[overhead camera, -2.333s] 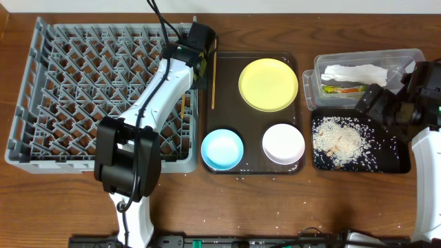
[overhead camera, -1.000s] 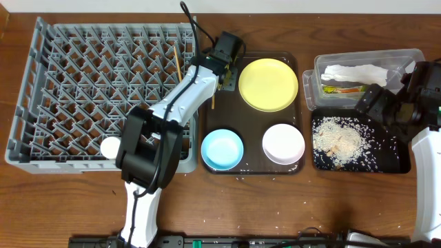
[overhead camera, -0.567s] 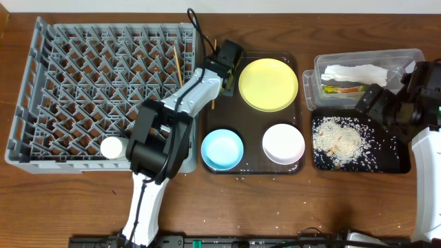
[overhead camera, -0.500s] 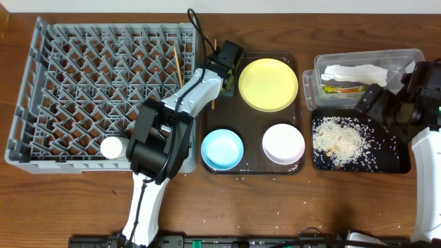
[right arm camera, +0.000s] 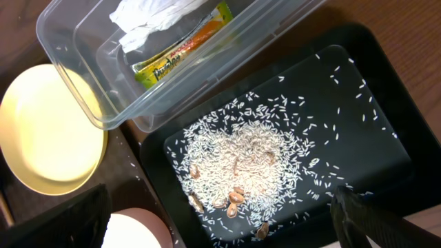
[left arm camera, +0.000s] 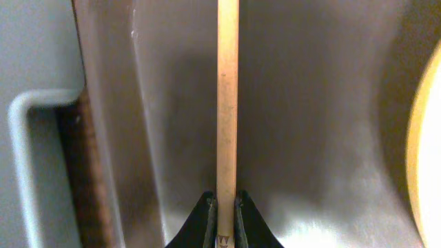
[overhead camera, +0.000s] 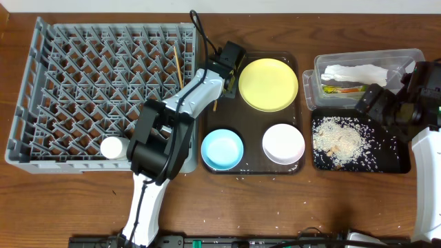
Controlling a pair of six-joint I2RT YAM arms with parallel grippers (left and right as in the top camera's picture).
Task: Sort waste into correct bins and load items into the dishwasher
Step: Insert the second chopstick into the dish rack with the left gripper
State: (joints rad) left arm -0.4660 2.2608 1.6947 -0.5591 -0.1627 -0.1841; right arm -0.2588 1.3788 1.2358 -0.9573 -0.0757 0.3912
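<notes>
My left gripper is at the left edge of the brown serving tray, shut on a wooden chopstick; the jaws clamp its near end. The other chopstick leans among the pegs of the grey dish rack. The yellow plate, blue bowl and white bowl sit on the serving tray. My right gripper is open and empty above the black tray, which holds rice and scraps. The clear tub holds the napkin and sachet.
The rack's right wall stands close beside the serving tray's left rim, where my left gripper is. The yellow plate's edge lies just right of the held chopstick. Stray rice grains dot the black tray.
My left arm has swung from the rack's right side to the serving tray's left edge and shut on the chopstick there. One chopstick now stands in the rack. The right arm has not moved.
</notes>
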